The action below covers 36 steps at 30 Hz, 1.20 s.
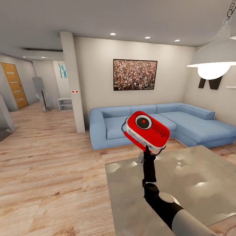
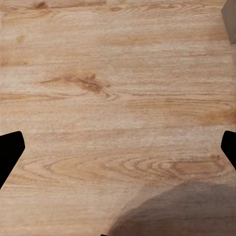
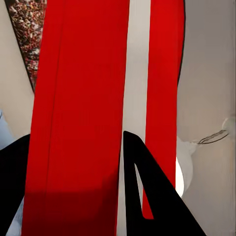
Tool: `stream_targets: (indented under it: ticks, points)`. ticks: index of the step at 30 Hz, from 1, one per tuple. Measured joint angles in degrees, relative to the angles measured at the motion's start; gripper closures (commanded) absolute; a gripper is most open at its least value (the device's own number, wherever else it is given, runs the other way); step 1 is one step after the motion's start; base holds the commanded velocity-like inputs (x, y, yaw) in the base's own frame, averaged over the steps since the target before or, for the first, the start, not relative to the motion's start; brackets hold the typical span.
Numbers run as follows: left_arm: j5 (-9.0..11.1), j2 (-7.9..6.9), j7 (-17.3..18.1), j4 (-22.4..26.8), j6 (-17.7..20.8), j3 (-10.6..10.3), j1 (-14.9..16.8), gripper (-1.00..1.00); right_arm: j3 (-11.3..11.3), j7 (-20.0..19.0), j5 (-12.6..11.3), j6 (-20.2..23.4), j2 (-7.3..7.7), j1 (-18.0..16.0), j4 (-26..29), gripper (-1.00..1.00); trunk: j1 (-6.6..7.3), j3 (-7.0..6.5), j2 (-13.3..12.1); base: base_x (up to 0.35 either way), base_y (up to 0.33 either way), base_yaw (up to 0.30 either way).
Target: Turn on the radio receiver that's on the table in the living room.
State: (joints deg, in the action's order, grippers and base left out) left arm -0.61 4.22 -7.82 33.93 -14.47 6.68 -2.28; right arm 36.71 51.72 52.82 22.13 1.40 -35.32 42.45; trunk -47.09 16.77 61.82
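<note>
Right claw (image 1: pixel 146 148) is clamping the radio receiver (image 1: pixel 146 131), holding it up in the air above the desk (image 1: pixel 183 186), clear of the glass top. Radio is tilting, round dial facing the head camera. In the right wrist view the red body with white trim (image 3: pixel 78 113) is sitting between the two black fingers (image 3: pixel 147 196). Beyond the claw: blue corner sofa (image 1: pixel 108 126), and the framed crowd picture (image 1: pixel 135 74) on the wall above it. Pendant lamp (image 1: pixel 214 59) is hanging up and to the right of the claw. Left claw (image 2: pixel 118 152) is standing wide apart, gripping nothing, pointing at the wood floor (image 2: pixel 113 88).
</note>
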Motion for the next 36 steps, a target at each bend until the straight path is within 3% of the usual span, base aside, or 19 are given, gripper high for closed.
stream_targets:
  ticks: [4, 5, 6, 10, 18, 21, 27, 30, 34, 36]
  points:
    - [0.0, 0.0, -0.01, 0.0, -0.02, 0.0, 0.0, -1.0, -0.01, 2.16, 0.31, 0.09, 0.0, 0.06, -0.44, 1.0, 0.0, 0.0, 0.0, 0.0, 0.0, 0.0]
    - [0.0, 0.0, -0.01, 0.0, -0.03, 0.0, 0.0, -1.0, -0.03, 3.55, 0.32, 0.13, 0.01, 0.08, -0.79, 1.0, 0.0, 0.0, 0.0, 0.0, 0.0, 0.0]
    - [-0.04, 0.0, 0.0, 0.01, -0.01, 0.0, 0.0, -1.0, 0.0, 7.83, 0.28, 0.26, 0.01, 0.12, -2.24, 1.0, 0.0, 0.01, -0.01, 0.0, 0.0, 0.0]
    - [-0.08, 0.0, -0.04, 0.02, -0.03, 0.0, 0.0, -1.0, 0.07, 13.53, 2.58, 3.84, 0.01, 0.09, -4.33, 1.0, 0.0, 0.0, 0.0, 0.0, 0.0, 0.0]
    - [-0.09, 0.0, -0.04, 0.01, -0.03, 0.0, 0.0, -1.0, 0.33, 15.97, 14.11, 7.46, 0.0, 0.1, -7.95, 1.0, 0.0, 0.0, 0.0, 0.0, 0.0, 0.0]
    - [-0.09, 0.0, -0.03, 0.0, -0.03, 0.0, 0.0, -1.0, 0.21, 17.47, 17.95, 10.83, 0.0, 0.1, -9.78, 1.0, 0.0, 0.0, 0.0, 0.0, 0.0, 0.0]
    - [-0.09, 0.0, -0.02, 0.01, -0.03, 0.0, 0.0, -1.0, 0.19, 18.65, 21.09, 12.67, 0.01, 0.09, -11.63, 1.0, 0.0, 0.0, 0.0, 0.0, 0.0, 0.0]
    - [-0.09, 0.0, -0.02, 0.0, -0.03, 0.0, 0.0, -1.0, 0.28, 18.98, 25.51, 13.9, 0.07, 0.11, -13.02, 1.0, 0.0, 0.0, 0.0, 0.0, 0.0, 0.0]
    - [-0.09, 0.0, -0.01, 0.0, -0.03, 0.0, 0.0, -1.0, 0.42, 19.18, 34.3, 17.51, 0.09, 0.1, -14.96, 1.0, 0.0, 0.0, 0.0, 0.0, 0.0, 0.0]
    - [-0.09, 0.0, 0.0, 0.0, -0.03, 0.0, 0.0, -1.0, 0.2, 19.21, 36.22, 18.08, 0.1, 0.09, -15.21, 1.0, 0.0, 0.0, 0.0, 0.0, 0.0, 0.0]
